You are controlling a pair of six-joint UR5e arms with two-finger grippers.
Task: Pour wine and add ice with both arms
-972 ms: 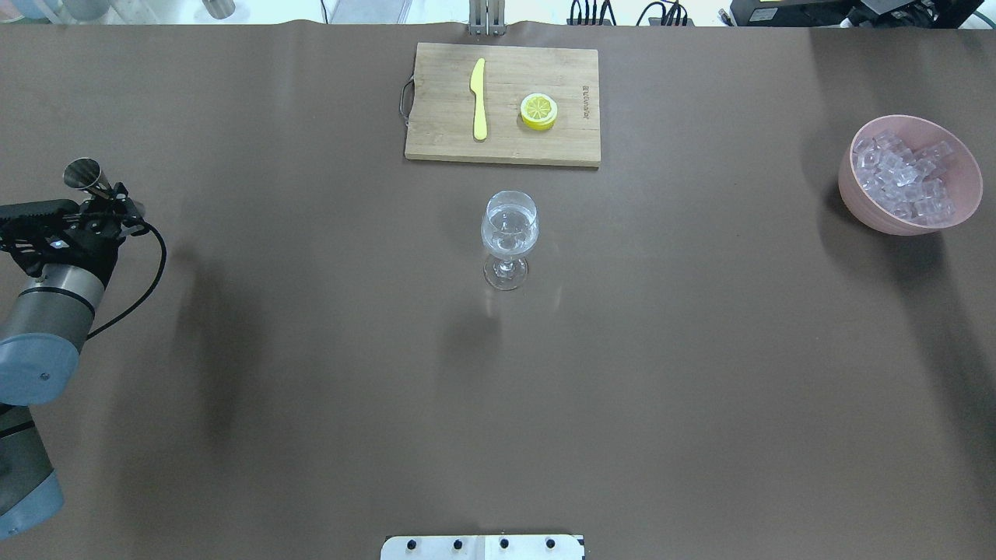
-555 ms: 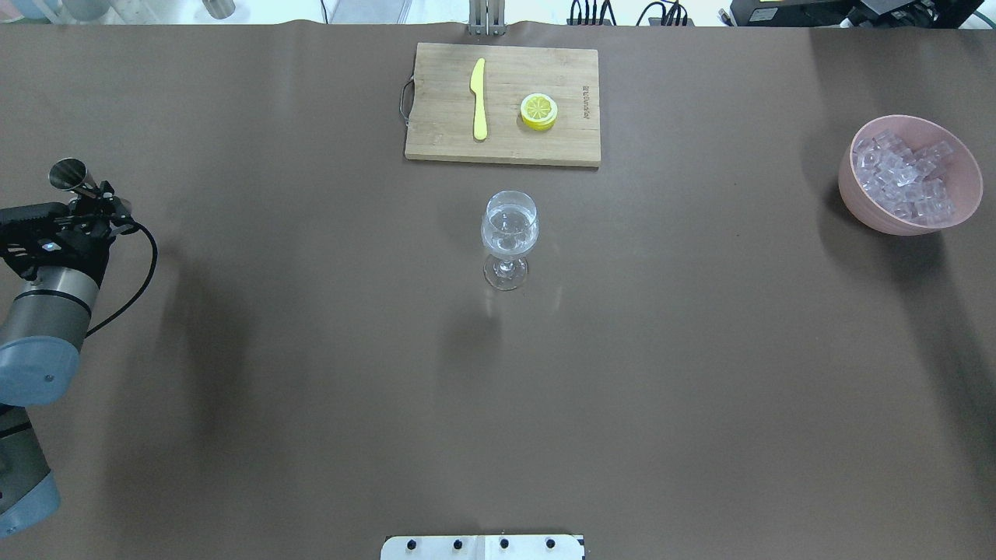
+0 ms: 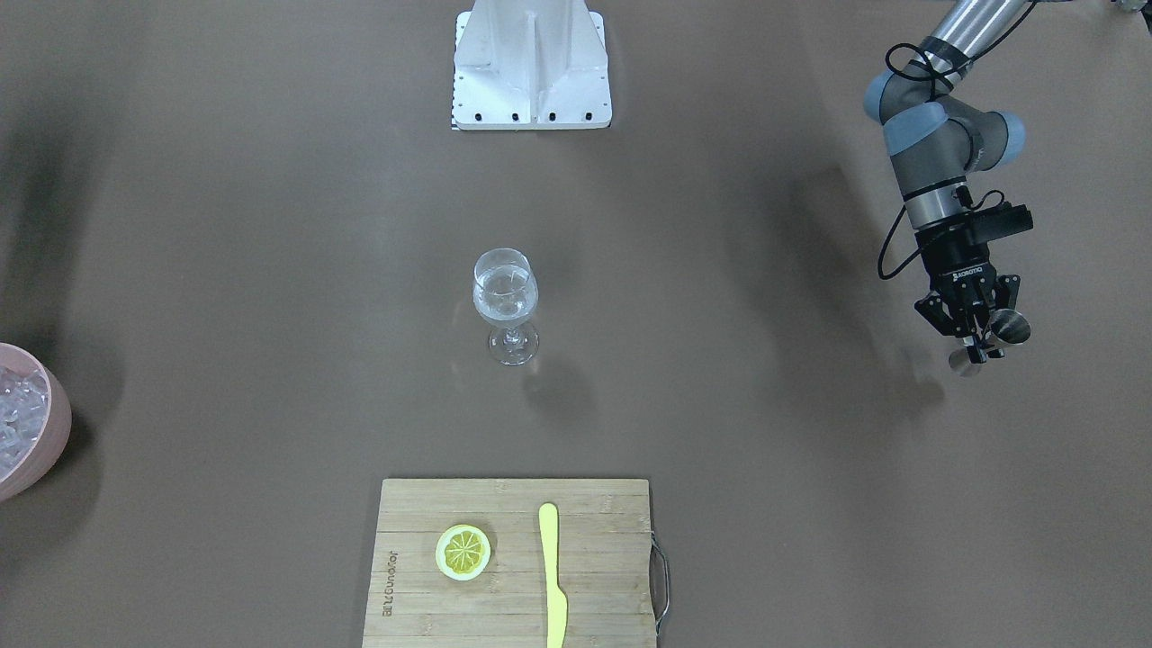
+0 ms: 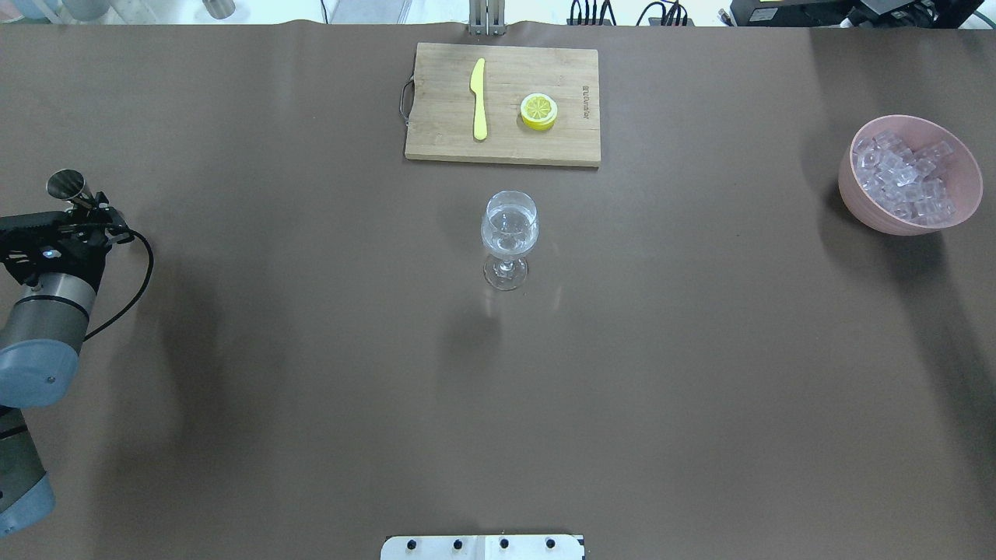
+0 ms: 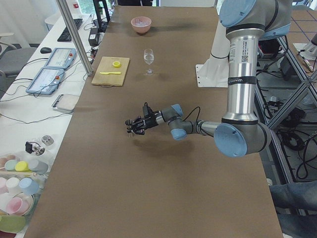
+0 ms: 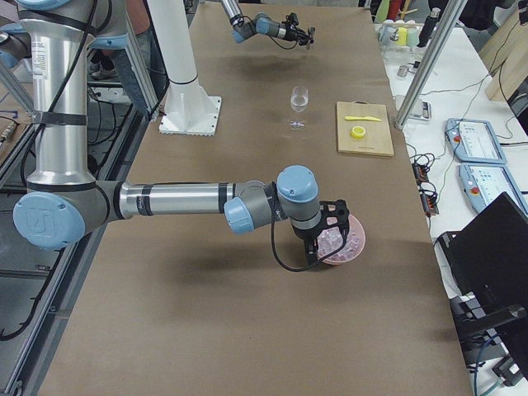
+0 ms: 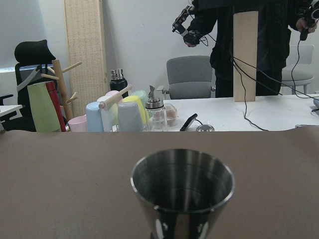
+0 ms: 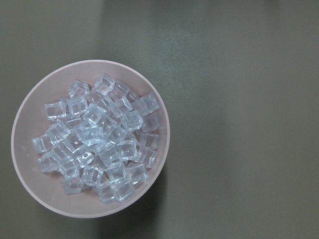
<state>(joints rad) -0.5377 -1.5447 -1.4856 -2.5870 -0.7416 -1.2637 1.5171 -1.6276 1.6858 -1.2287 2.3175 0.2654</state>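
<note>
My left gripper is shut on a small steel jigger and holds it above the table's far left side; the jigger's open cup shows low in the left wrist view. The stemmed glass stands at the table's middle with clear wine in its bowl. Ice lies piled in the pink bowl at the right. The right wrist view looks straight down on the ice and shows no fingers. My right gripper hangs over the bowl; it is open.
A wooden cutting board at the back middle holds a yellow knife and a lemon slice. The white pedestal stands at the robot's side. Cups and bottles stand past the table's back edge, at the left.
My left arm has drawn the jigger further left, away from the glass. Glass, bowl and board have not moved.
</note>
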